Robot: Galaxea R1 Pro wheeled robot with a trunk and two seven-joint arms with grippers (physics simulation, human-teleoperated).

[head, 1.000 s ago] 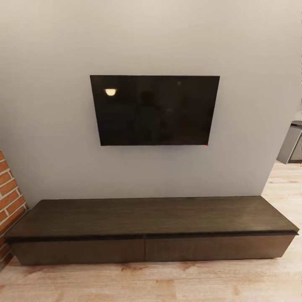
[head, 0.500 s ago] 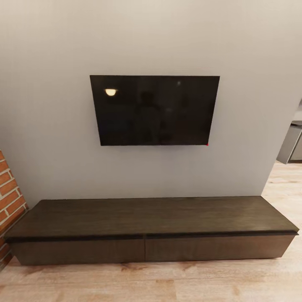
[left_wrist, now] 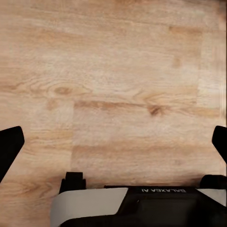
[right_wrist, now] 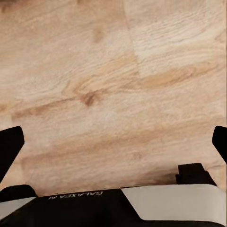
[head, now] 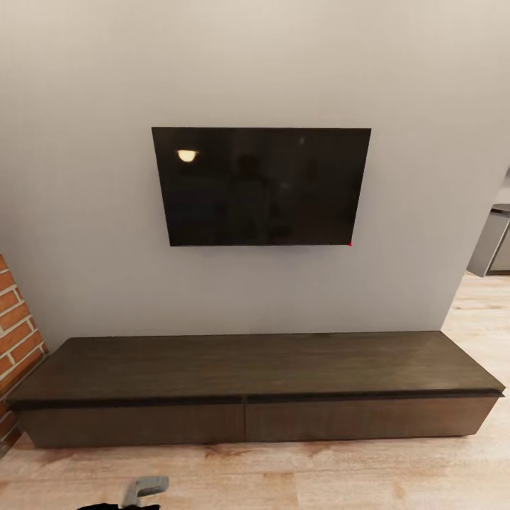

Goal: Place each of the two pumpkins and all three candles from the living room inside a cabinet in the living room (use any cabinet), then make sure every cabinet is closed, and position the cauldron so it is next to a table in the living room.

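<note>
Cabinet (head: 255, 386) dead ahead, long low dark-wood unit against the grey wall under the black TV (head: 261, 185); both drawer fronts look flush and shut. Brick wall (head: 18, 333) at far left, wood floor (head: 283, 482) in front. Pumpkins, candles, cauldron, bench: I can't place any of them from here.

Left pincer (left_wrist: 113, 142) aims at bare floor, dark fingertips wide apart at the frame edges, holding nothing. Right pincer (right_wrist: 113, 142) same: spread open, empty, over floor planks. A grey bit of the left arm (head: 145, 487) pokes in at the near edge of the head view.

Risks as I judge them: drawer fronts are plain, no handle visible, so hooking an edge may slip. Cabinet sits very low, so reaching down could jam an arm into the top lip or the floor. I'm parked close; a drawer pulled out may hit my base. Left drawer end is just beside the brick, tight for the left arm. And nothing is in hand, so opening now means a return trip.
</note>
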